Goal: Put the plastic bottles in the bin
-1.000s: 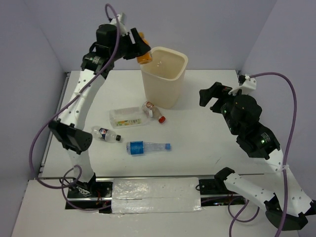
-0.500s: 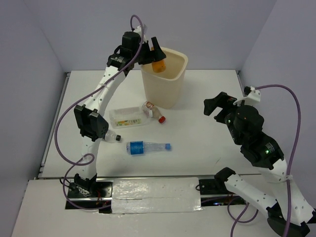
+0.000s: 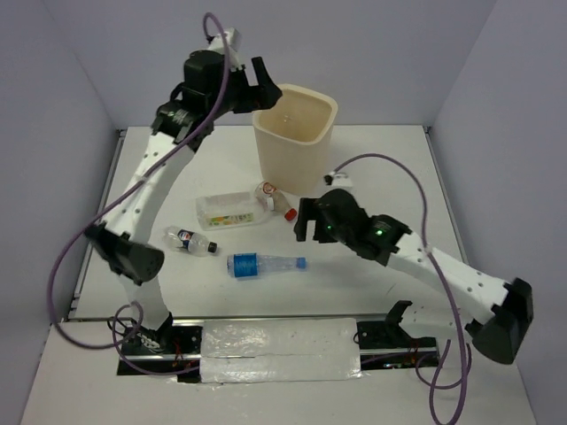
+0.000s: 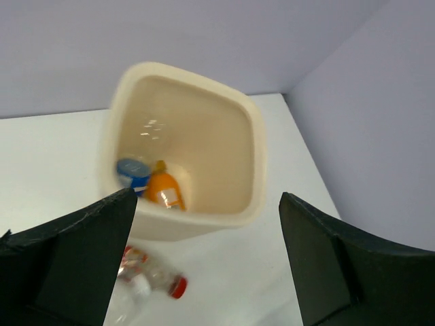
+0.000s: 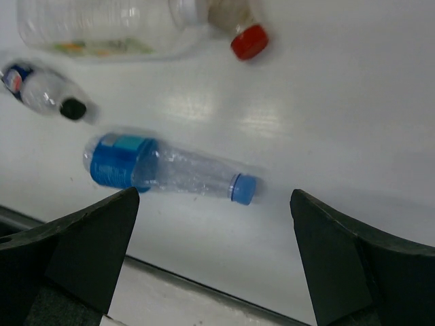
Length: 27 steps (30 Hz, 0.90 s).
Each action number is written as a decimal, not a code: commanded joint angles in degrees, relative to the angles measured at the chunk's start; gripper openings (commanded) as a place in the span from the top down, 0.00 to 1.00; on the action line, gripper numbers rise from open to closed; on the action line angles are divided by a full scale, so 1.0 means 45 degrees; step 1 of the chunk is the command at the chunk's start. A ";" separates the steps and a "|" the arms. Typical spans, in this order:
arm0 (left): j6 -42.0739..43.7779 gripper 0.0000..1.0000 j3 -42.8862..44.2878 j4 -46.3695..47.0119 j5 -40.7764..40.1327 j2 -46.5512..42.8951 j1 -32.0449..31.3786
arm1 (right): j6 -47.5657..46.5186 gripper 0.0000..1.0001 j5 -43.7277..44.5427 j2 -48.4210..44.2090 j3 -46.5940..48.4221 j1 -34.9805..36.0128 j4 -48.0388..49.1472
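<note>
While the left gripper hangs just above the left rim of the bin w/ jaws wide apart and nothing in them, the right gripper sits low over mid-table, also fully spread and empty. Bin stands upright toward the far edge, approx. mid-width. Left wrist view into it: orange bottle at the bottom, and beside it a blue-marked item, prob. another bottle, but the view is blurred. Four bottles out on the table: boxy clear bottle and red-capped crushed bottle just in front of the bin, close together; small dark-capped bottle toward the left edge; blue-label bottle closest to the near edge, on its side, cap toward the right edge. Right wrist view frames the blue-label bottle btwn the fingers, below them, no contact yet. Step in hand, my reading: left arm's drop-off done, right arm lining up a pick on the blue-label bottle. Nxt move needs: descend w/ jaws straddling the clear body across its long axis, close gently (thin round plastic, may roll or squirt out), lift clear of the neighbours, carry over the bin mouth, let go. Task approx. one-third along.
</note>
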 commanded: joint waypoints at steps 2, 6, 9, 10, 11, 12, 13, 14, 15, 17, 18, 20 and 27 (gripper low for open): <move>0.1167 0.01 -0.2253 -0.1357 -0.3387 -0.3031 0.0098 | -0.1269 0.00 -0.0074 0.1965 0.0882 0.1626 0.0889; 0.1265 0.00 -0.4604 -0.1925 -0.5107 -0.4887 0.0351 | -0.3402 0.00 -0.1208 0.3820 0.1585 0.2798 0.0697; 0.1518 0.00 -0.5816 -0.2122 -0.5675 -0.6254 0.0625 | -0.4888 0.00 -0.1211 0.5422 0.2619 0.3481 -0.0220; 0.1597 0.01 -0.6109 -0.2200 -0.5908 -0.6413 0.0800 | -0.5278 0.00 -0.0552 0.6180 0.3202 0.3639 -0.0725; 0.1655 0.01 -0.6228 -0.2394 -0.6027 -0.6627 0.0956 | -0.5417 0.00 -0.0081 0.6536 0.3440 0.3814 -0.0904; 0.1656 0.00 -0.6325 -0.2493 -0.6125 -0.6706 0.1074 | -0.5941 0.00 0.0272 0.6849 0.3616 0.4068 -0.1100; 0.1617 0.01 -0.6365 -0.2532 -0.6164 -0.6746 0.1327 | -0.6217 0.00 0.0391 0.7122 0.3966 0.4186 -0.1160; 0.1385 0.01 -0.6365 -0.2552 -0.6184 -0.6785 0.1464 | -0.6451 0.00 0.0489 0.7570 0.4124 0.4323 -0.1160; 0.1267 0.01 -0.6346 -0.2552 -0.6145 -0.6785 0.1582 | -0.6724 0.00 0.0567 0.7748 0.4242 0.4459 -0.1083; 0.1226 0.01 -0.6229 -0.2474 -0.5736 -0.6766 0.1797 | -0.7525 0.00 0.0413 0.8274 0.4710 0.4772 -0.0965; 0.1226 0.01 -0.6171 -0.2513 -0.5696 -0.6689 0.1817 | -0.7779 0.00 0.0315 0.8490 0.4905 0.4851 -0.0965; 0.1246 0.01 -0.6014 -0.2610 -0.5812 -0.6552 0.1856 | -0.8560 0.00 0.0314 0.9152 0.5472 0.5026 -0.1101; 0.1168 0.01 -0.6560 -0.2611 -0.5717 -0.6804 0.2149 | -0.9598 0.00 -0.0094 1.0834 0.6176 0.5067 -0.0594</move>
